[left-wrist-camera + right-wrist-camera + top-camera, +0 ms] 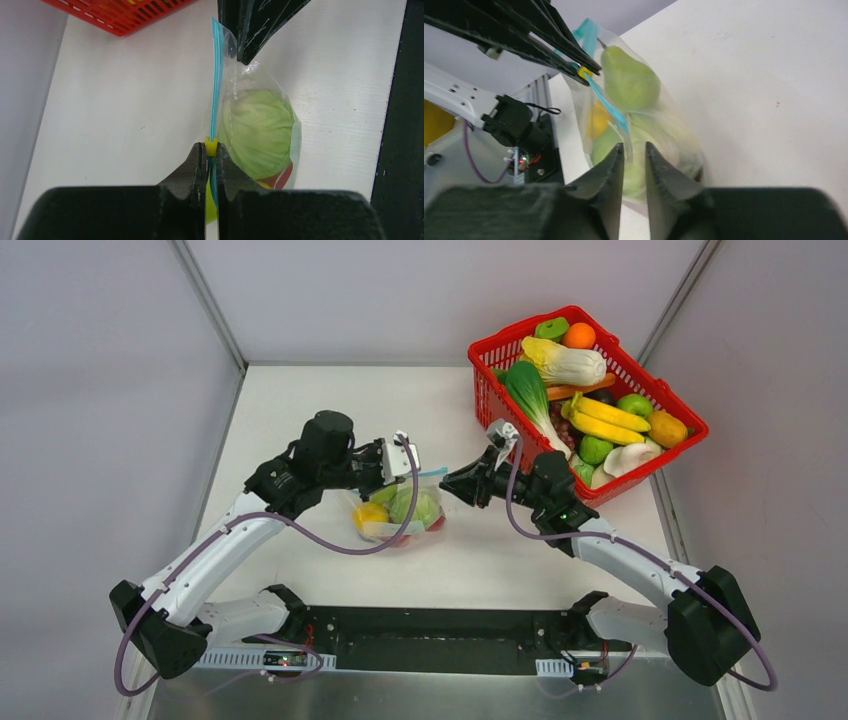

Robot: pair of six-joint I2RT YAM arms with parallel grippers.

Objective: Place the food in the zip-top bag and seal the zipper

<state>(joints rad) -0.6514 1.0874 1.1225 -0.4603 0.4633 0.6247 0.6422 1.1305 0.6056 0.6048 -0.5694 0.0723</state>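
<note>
Clear plastic lets the food (418,508) show inside the bag (385,532) from above. The left gripper (408,462) is at the middle of the bag's zipper. The right gripper (452,485) is at its right end. A red basket (490,400) of other food stands well to the right of the bag.

From the left wrist, the left gripper (211,162) is squeezed tight on the blue zipper (216,85), by a small yellow piece (211,146). A green cabbage (257,127) and a red tomato (281,176) lie in the bag.

From the right wrist, the right gripper (634,152) has its fingers a tiny bit apart at the bag's edge. They do not pinch the plastic. A green pear (629,82) and a yellow lemon (599,120) are in the bag too.

I think the food is in, and closing the zipper is the job now. Next, one gripper should hold one end of the bag firm while the other presses along the zipper to the far end.
</note>
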